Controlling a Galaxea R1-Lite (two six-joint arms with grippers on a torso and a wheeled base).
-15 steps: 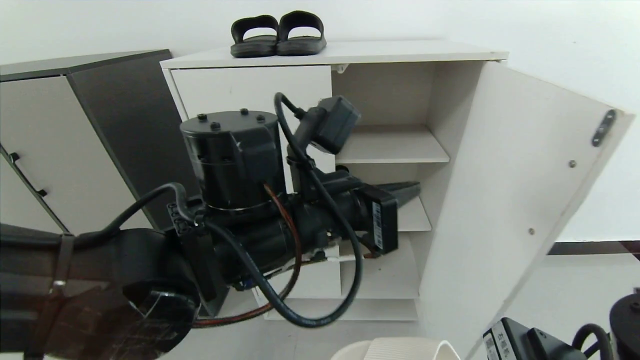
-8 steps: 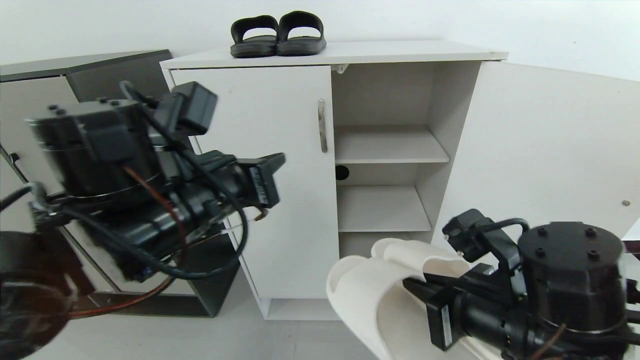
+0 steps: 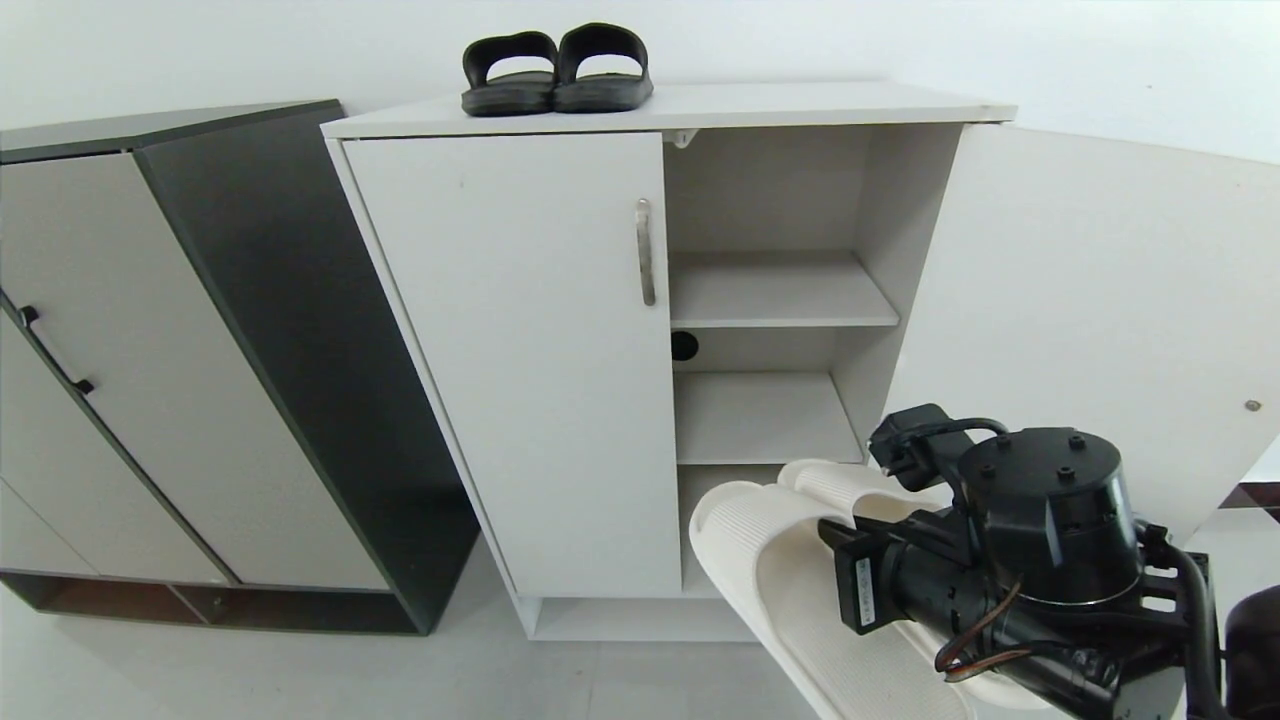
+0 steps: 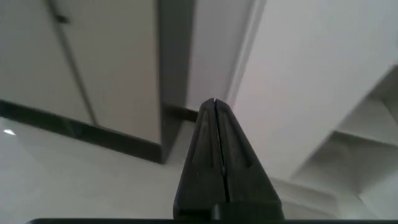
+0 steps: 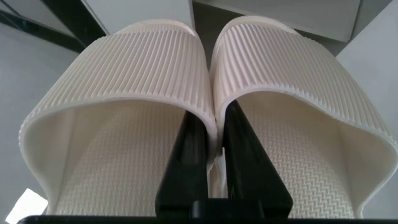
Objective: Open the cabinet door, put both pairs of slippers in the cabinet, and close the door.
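**A:** What's changed?

**B:** The left arm has swung clear of the cabinet front. The left gripper [image 4: 214, 124] is pressed together, empty. The right gripper [image 5: 210, 140] has moved forward, pinching the white slippers [image 3: 760, 545] by their touching inner edges.

**A:** And beyond?

**B:** The door [image 3: 1080, 300] is swung wide, so the cabinet [image 3: 520, 350] shelves look ready for loading. The black slippers [image 3: 557, 70] wait on top.

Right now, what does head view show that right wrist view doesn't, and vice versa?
Head adds: black slippers on the cabinet top, its shut left door, open right door and shelves. Right wrist adds: the right gripper clamped on the white slippers' touching inner sides. Both: white slippers, toes toward the cabinet.
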